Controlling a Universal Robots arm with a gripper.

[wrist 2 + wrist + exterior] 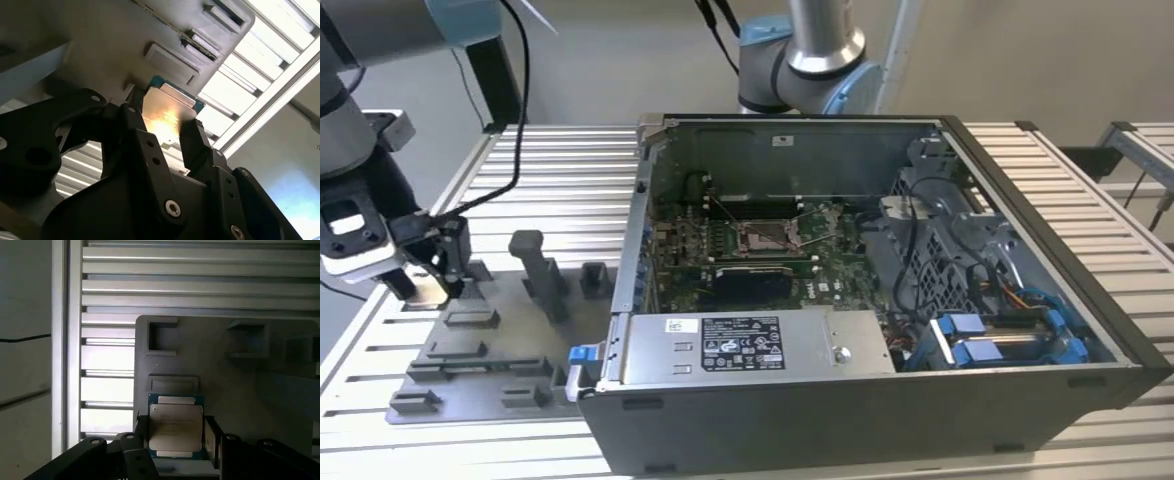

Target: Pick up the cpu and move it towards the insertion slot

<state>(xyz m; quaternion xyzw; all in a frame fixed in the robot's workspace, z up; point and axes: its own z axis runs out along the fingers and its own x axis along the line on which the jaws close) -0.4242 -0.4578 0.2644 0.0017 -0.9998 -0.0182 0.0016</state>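
Note:
The cpu (175, 426) is a small square chip with a silvery top and a teal edge. It sits low over the grey fixture tray (235, 385), and I cannot tell whether it is lifted off it. My gripper (176, 436) is shut on it, one black finger (141, 432) against each side. In the second wrist view the cpu (167, 112) glints between the fingers (192, 137) of the gripper (165, 129). In the exterior view the gripper (430, 285) hangs over the tray's far corner on the exterior view's left. The insertion slot (767, 235) lies well to its right, on the green board inside the open case.
The open computer case (854, 300) has tall metal walls around the board, a power supply (747, 345) at its front and blue-clipped cables (987, 340) on the exterior view's right. Upright grey blocks (540, 275) stand on the tray (480, 350). A second arm's base (807, 60) stands behind the case.

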